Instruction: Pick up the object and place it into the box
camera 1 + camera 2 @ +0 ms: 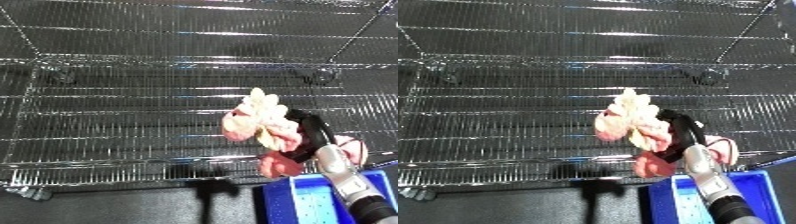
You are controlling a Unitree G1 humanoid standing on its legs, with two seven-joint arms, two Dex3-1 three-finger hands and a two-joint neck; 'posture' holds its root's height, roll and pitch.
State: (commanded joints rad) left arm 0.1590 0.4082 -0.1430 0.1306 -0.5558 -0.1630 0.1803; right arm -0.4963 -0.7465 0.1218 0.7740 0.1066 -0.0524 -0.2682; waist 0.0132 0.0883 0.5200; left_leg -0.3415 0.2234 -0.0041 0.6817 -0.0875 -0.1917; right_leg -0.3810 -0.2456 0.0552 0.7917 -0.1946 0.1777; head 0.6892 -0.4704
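Above the chrome wire shelf [115, 125], right of centre, a pink and cream plush toy [262, 125] hangs clear of the wires, clutched in the curled fingers of the right robot hand [306, 132]. Below it, at the lower right, sits the blue plastic bin [311, 197].

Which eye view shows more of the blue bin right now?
The left eye view: the blue bin shows its left wall and perforated floor beside the right hand. The right eye view shows nearly the same, the forearm covering more.

No text or label can be read.
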